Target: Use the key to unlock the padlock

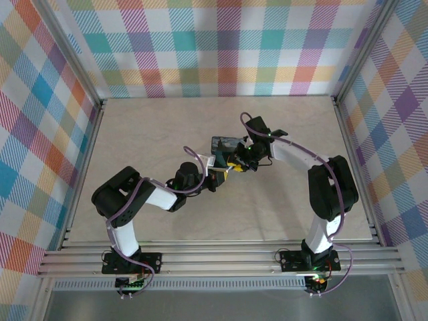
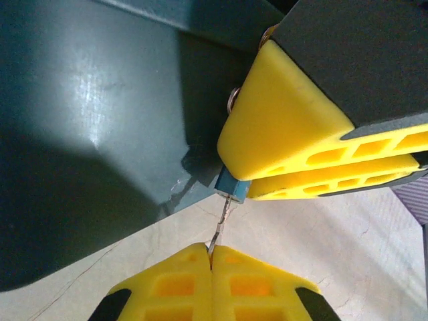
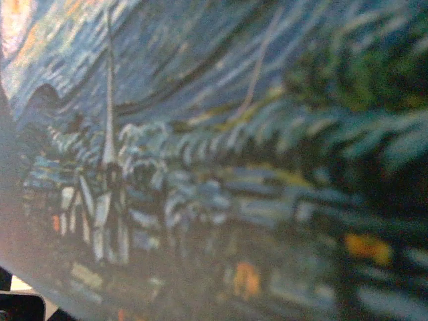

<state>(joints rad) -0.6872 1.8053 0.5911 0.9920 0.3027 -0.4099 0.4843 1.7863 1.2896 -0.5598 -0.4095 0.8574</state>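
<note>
Pinches the key (image 2: 219, 231) in the left claw (image 2: 210, 257), pressed together on its end. Clamps the padlock (image 2: 232, 189) in the right claw (image 2: 242, 177) over the table (image 2: 334, 254), key tip at its near end. Looks like insertion; needs a straight push, then a twist.

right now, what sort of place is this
Most likely a robot test booth: checked walls enclose a pale table, metal rails frame its near edge, and a left arm and a right arm are bolted there.
</note>
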